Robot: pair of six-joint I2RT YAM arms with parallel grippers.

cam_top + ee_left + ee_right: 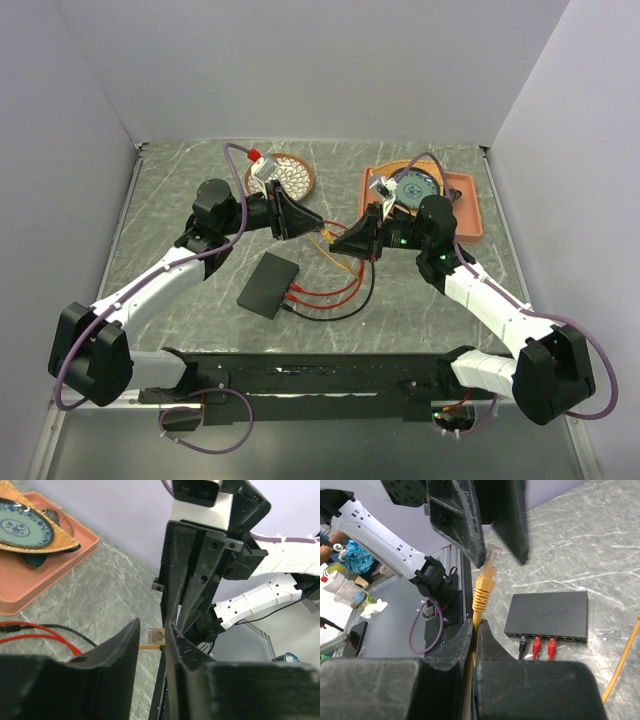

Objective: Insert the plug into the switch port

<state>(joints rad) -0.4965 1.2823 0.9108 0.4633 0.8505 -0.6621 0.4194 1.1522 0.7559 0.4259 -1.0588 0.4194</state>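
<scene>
Top external: angled inward, nose-to-nose — right gripper [476, 625] clamps yellow cable [482, 592], left gripper [153, 626], slightly parted, straddles plug [492, 555].

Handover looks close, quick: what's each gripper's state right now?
Left gripper: open, jaws either side of the plug.
Right gripper: shut on the yellow cable.

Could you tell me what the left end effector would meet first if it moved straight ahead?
Probably the plug between its fingers, then the right end effector holding the cable; depth is unclear.
</scene>
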